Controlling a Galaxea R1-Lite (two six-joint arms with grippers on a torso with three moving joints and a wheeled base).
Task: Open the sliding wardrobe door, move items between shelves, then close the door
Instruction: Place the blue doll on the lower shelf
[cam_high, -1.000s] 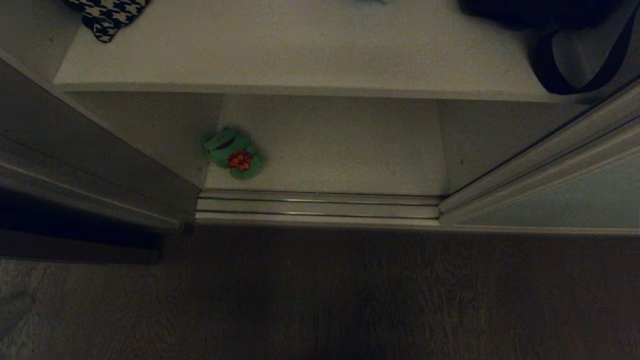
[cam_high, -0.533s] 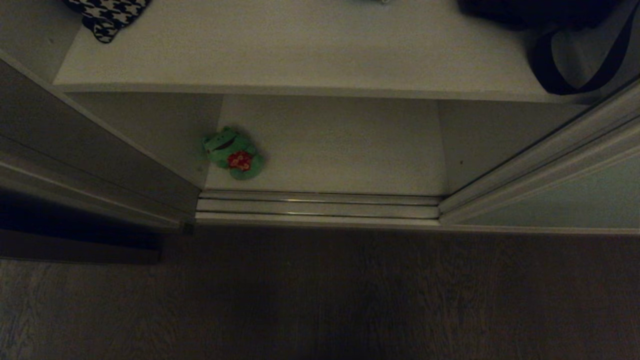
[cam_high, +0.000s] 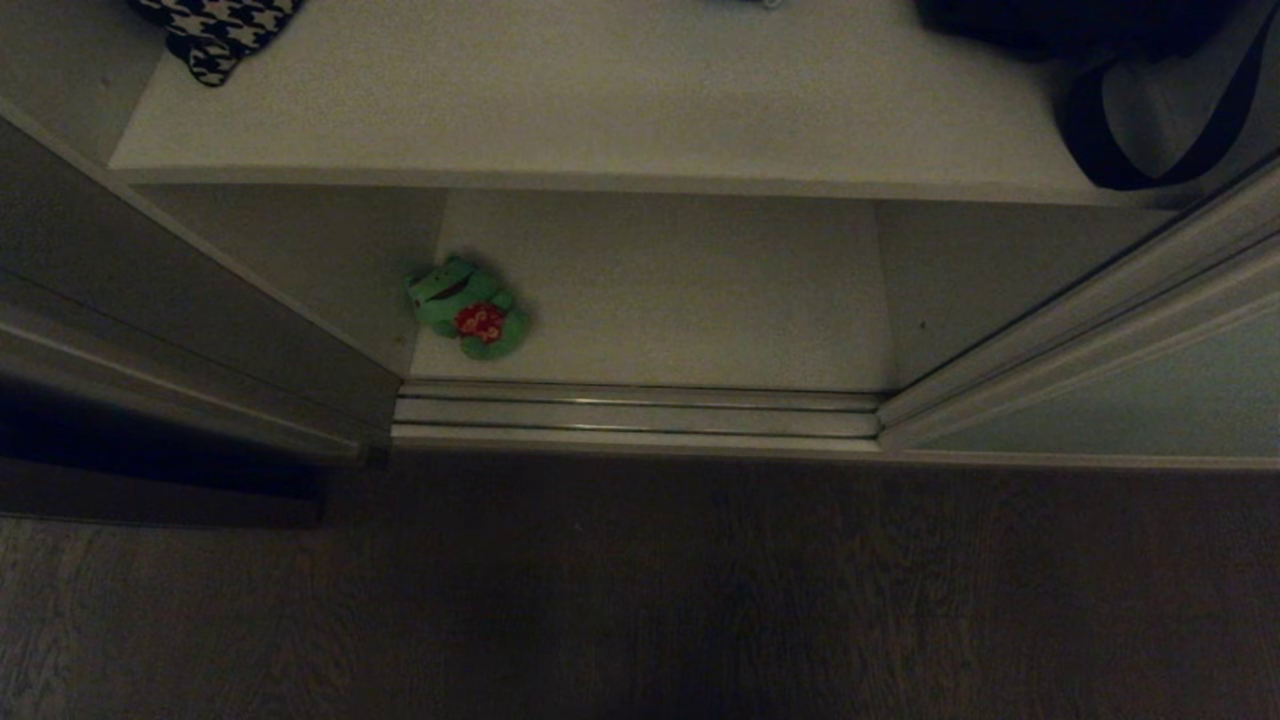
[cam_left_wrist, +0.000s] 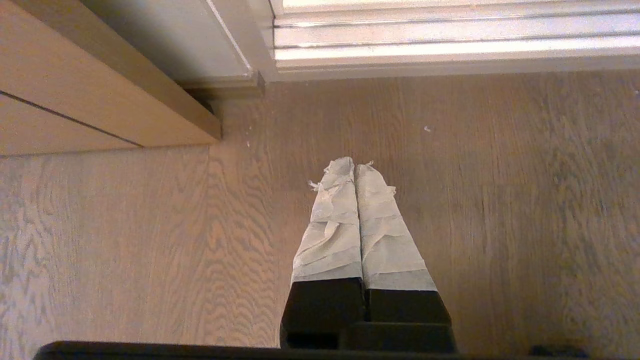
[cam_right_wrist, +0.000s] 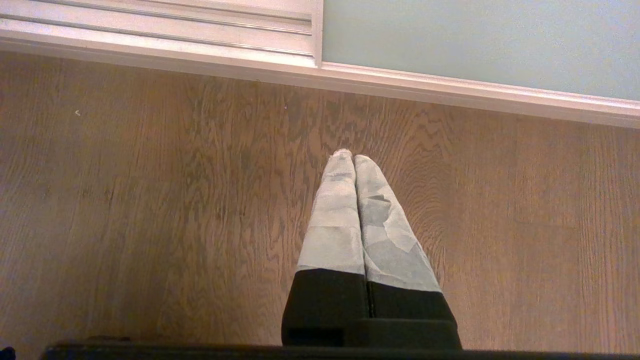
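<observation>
Green plush toy (cam_high: 467, 307) lies on the lower shelf (cam_high: 680, 300) at its left wall, head toward the back-left. Left gripper (cam_left_wrist: 354, 167) and right gripper (cam_right_wrist: 352, 159) hang over the floor (cam_high: 640, 600), jaws pressed together, empty.

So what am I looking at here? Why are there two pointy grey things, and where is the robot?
You are seeing through the robot's own eyes, so its body stays out of sight. One camera sits on its head and looks down into an open wardrobe. There a green frog toy lies on the lower shelf. Above it, on the upper shelf, are a black-and-white cushion and a black bag. The sliding door is pushed aside to the right.

The other two pictures come from cameras on the robot's wrists. The pointy grey things are its hands, called grippers, wrapped in tape: the left gripper and the right gripper. Both are pinched shut, hold nothing, and point down at the wooden floor.
</observation>
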